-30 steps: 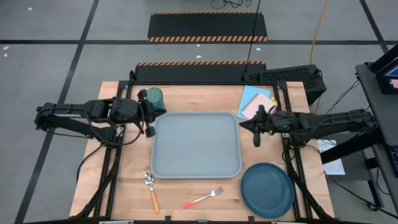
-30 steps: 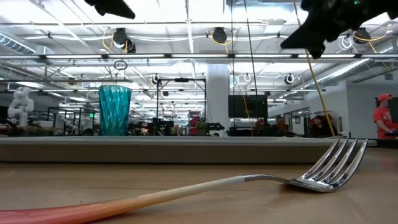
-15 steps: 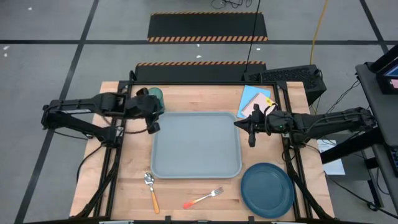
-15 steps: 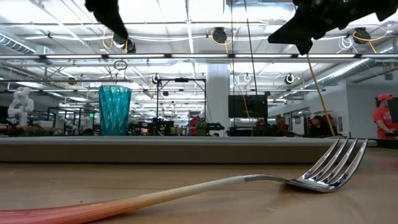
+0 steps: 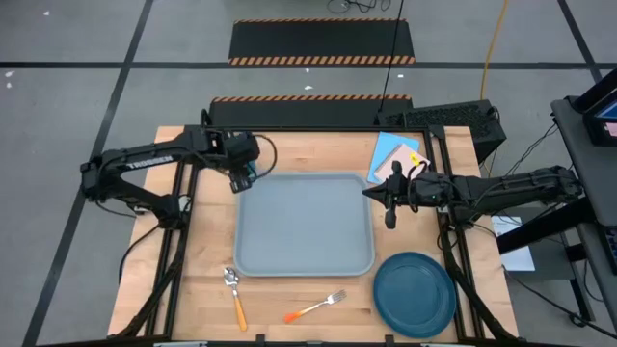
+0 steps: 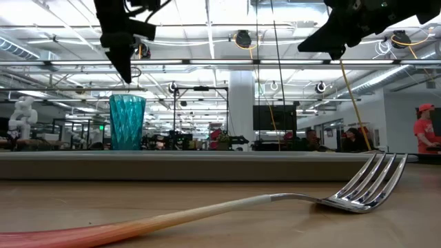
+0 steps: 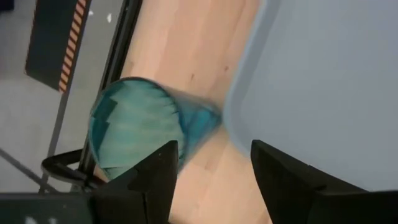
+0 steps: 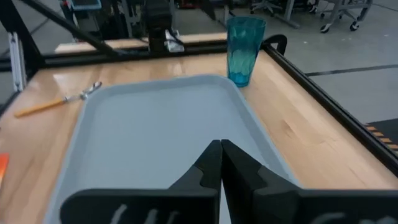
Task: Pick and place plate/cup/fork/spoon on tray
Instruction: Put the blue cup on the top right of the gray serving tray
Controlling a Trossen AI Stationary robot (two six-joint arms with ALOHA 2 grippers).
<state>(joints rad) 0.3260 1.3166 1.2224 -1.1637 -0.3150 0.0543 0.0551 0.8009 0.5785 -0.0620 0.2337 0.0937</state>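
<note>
Two fingers of the left end effector (image 7: 211,171) stood open directly above the cup (image 7: 146,127), beside the empty tray (image 5: 304,224). Right end effector (image 5: 389,205) hung closed over the tray's right edge. Step: cup approach; next, descend and grip.

Hidden and cropped items across the four views.
High view: the left gripper (image 5: 241,175) covers most of the cup (image 5: 248,170). Low view: the fork (image 6: 227,207) handle runs off the picture's edge; the tray (image 6: 207,166) shows only as a rim. Left wrist view: cup blurred.
</note>
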